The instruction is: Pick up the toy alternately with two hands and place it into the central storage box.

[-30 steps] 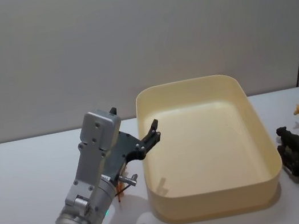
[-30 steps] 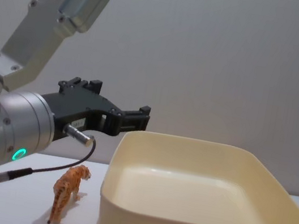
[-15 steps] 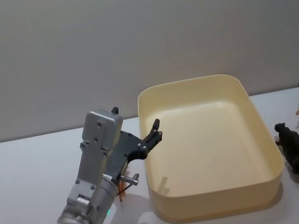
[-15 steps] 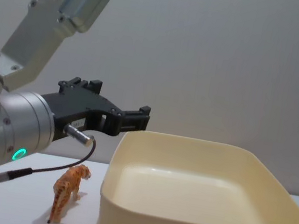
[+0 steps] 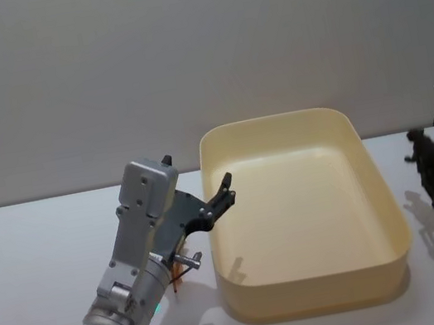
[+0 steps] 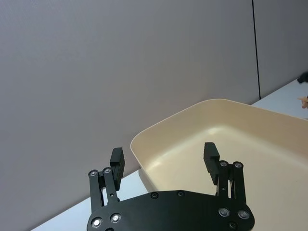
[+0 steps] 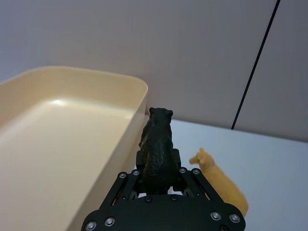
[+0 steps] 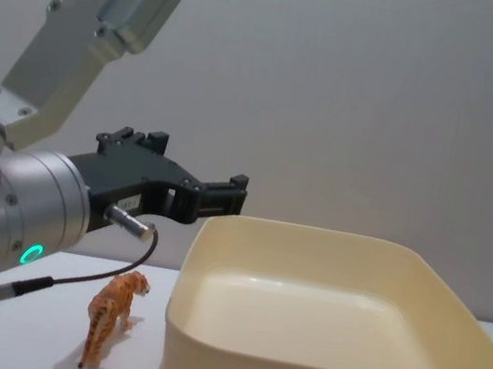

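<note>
Head view, layout: cream-yellow storage box (image 5: 316,295) stands on the white desk (image 5: 38,244); it serves as the clock centre for the lines below.
Left tool: left tool (image 6: 163,155) hangs at the box's 9 o'clock, above the left rim and pointing across it. The jaws are spread wide with nothing between them.
Left arm: silver left arm (image 8: 7,201) reaches in from 7 o'clock, with its green ring light (image 8: 30,254) lit.
Right tool: right tool (image 7: 158,167) is at the box's 3 o'clock, outside the right wall and off the desk. Its fingers are clamped on the black toy bear (image 7: 158,139).
Black toy bear: held by the hindquarters, head pointing away from the tool. It is beside the right wall and not over the interior; its shadow falls on the desk.
Toy tiger: toy tiger (image 8: 113,312) stands on the desk at the box's 8 o'clock, just beside the left wall and beneath the left arm.
Yellow toy animal: yellow toy animal (image 7: 219,180) is on the desk at 3 o'clock, beyond the bear from the box. Species cannot be told.
</note>
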Robot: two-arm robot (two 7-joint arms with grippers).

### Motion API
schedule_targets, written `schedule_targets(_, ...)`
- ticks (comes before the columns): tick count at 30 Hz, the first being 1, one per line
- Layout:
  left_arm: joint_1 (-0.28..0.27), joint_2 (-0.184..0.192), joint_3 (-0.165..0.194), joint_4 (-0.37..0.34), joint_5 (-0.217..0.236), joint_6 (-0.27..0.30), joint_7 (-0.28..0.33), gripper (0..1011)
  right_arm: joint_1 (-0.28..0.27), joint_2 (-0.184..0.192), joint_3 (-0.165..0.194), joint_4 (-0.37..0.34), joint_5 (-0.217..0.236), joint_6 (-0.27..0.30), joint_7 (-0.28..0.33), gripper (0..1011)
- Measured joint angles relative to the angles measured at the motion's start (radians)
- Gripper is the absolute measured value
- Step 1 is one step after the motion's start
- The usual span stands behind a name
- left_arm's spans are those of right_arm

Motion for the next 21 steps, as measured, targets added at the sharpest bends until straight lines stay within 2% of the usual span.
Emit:
schedule_targets(5, 0.000, 0.000, 0.000, 0.000, 0.000, 0.000, 0.000, 1001, 0.001, 0.015, 0.018, -0.054, 0.032, 0.003, 0.005, 250)
schedule_targets(11, 0.000, 0.000, 0.000, 0.000, 0.000, 0.000, 0.000, 1001, 0.023, 0.019, 0.025, -0.075, 0.047, 0.017, 0.034, 250)
schedule_targets(14, 0.000, 0.000, 0.000, 0.000, 0.000, 0.000, 0.000, 1001, 0.043, 0.016, 0.023, -0.073, 0.046, 0.032, 0.060, 250)
schedule_targets(21, 0.000, 0.000, 0.000, 0.000, 0.000, 0.000, 0.000, 1001, 0.112, -0.016, -0.004, -0.017, 0.010, 0.071, 0.128, 250)
